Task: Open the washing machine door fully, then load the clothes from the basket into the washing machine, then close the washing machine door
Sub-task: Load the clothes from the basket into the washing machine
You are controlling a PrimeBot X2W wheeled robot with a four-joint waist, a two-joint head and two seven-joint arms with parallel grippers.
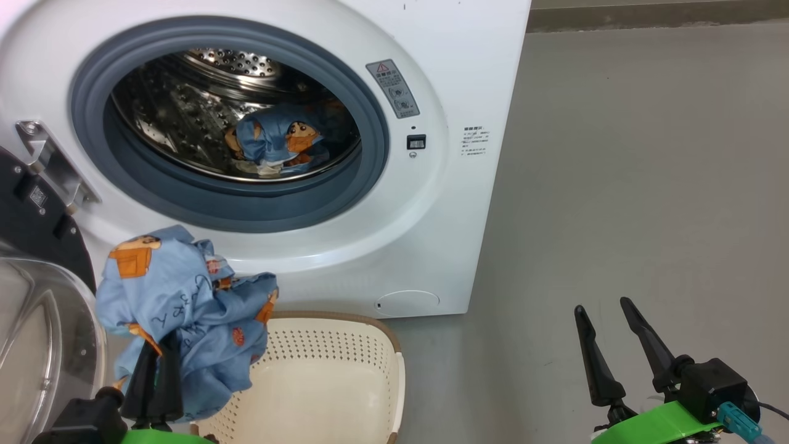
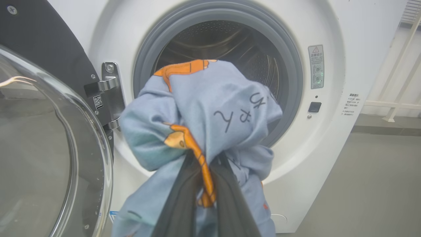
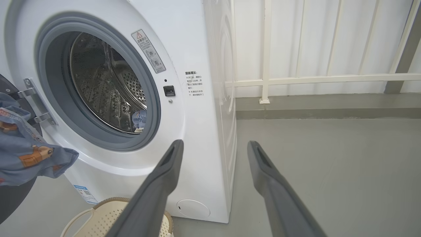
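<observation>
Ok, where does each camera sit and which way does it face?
Head: on the head, looking down at the washing machine and basket; left claw shut on a blue garment, right claw open.
Left wrist: along its claw and garment into the drum.
Right wrist: between its open fingers toward the machine's front and railing.
Shared: the drum.

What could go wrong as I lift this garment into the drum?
1. The held garment drapes loosely around the left gripper; trailing folds may catch on the rubber ring or hang over it rather than landing inside.
2. The open door stands close beside that gripper; a sideways swing could bump it.
</observation>
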